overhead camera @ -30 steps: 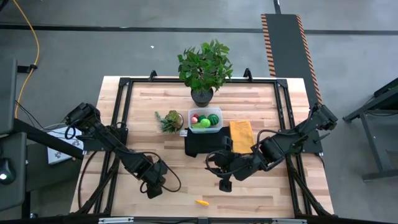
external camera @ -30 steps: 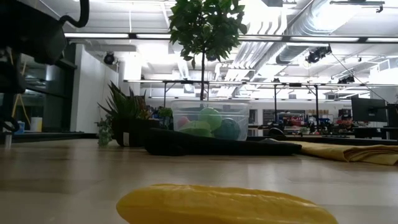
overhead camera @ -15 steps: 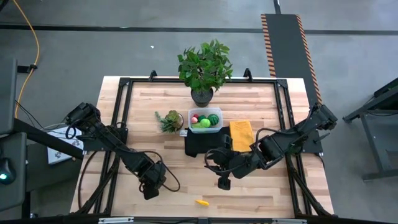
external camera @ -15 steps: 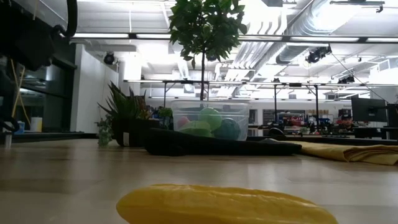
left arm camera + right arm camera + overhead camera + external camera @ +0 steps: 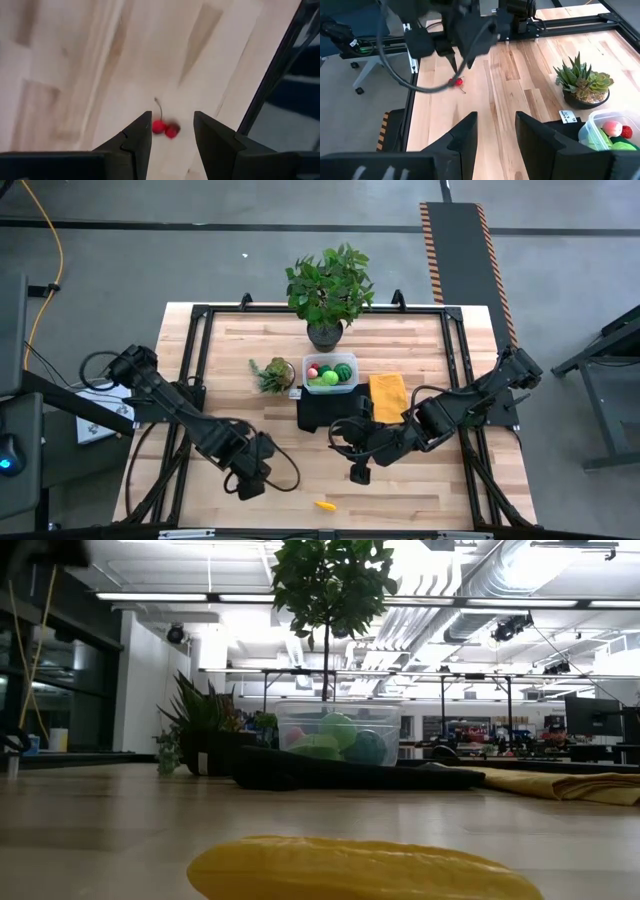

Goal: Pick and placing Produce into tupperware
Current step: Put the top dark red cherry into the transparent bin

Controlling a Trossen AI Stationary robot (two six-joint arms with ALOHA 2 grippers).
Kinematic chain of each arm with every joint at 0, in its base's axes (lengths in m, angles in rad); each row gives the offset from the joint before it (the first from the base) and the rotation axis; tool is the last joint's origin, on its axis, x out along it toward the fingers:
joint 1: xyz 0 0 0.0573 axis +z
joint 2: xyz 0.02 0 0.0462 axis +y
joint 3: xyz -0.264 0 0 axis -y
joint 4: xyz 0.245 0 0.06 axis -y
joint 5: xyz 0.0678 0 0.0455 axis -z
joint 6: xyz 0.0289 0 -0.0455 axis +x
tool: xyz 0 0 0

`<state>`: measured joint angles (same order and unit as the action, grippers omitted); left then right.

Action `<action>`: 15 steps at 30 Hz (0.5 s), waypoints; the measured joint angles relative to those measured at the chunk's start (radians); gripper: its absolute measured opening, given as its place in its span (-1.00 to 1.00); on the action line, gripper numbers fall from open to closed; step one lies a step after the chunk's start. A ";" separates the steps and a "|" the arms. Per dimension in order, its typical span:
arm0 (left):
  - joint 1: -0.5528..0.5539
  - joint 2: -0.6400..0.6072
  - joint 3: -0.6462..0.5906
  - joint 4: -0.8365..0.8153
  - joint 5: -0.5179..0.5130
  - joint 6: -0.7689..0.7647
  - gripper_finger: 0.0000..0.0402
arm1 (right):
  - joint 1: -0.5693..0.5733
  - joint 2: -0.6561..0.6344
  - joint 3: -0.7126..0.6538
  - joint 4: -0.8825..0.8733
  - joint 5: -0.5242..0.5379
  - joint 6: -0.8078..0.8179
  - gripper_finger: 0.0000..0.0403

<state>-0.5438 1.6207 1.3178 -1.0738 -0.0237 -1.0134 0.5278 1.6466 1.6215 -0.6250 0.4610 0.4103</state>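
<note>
**Cherries on desk beneath left tool; tupperware part filled**

Produce is found in three places. A pair of red cherries [image 5: 165,128] lies on the wooden desk [image 5: 400,340] near its front frame rail, directly below the left tool [image 5: 172,131], whose two dark fingers are seen parted on either side of the fruit without touching it. In the right wrist view the same cherries [image 5: 455,82] are seen just under the tip of the left tool [image 5: 454,64], which is held above the desk surface. Nothing is gripped by it.

A yellow piece [image 5: 325,505] lies alone near the front edge of the desk, and fills the foreground of the low view [image 5: 360,870].

The tupperware [image 5: 331,373] is set on a black folded cloth [image 5: 325,412] toward the back of the desk. Red and green pieces are contained in it. A yellow cloth [image 5: 388,397] is laid just beside it on the right, and a small spiky plant in a round pot [image 5: 273,373] stands on its left. A big leafy potted plant [image 5: 329,288] stands behind.

The right tool [image 5: 360,474] is held over the middle of the desk, in front of the black cloth. Its fingers are seen apart and empty in its own wrist view.
</note>
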 joint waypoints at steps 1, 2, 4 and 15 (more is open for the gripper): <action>0.000 0.000 0.021 -0.013 -0.025 0.005 -0.34 | 0.000 0.000 0.000 0.000 0.000 0.000 -0.39; 0.000 0.000 0.038 -0.023 -0.042 0.012 -0.34 | 0.000 0.000 0.000 0.000 0.000 0.000 -0.39; 0.000 0.000 0.053 -0.025 -0.061 0.015 -0.34 | 0.000 0.000 0.000 0.000 0.000 0.000 -0.39; -0.069 0.102 0.044 -0.048 -0.003 0.055 -0.34 | 0.003 0.000 0.000 -0.061 0.000 0.026 -0.39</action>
<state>-0.6128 1.7228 1.3621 -1.1220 -0.0269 -0.9584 0.5312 1.6466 1.6215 -0.6862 0.4610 0.4363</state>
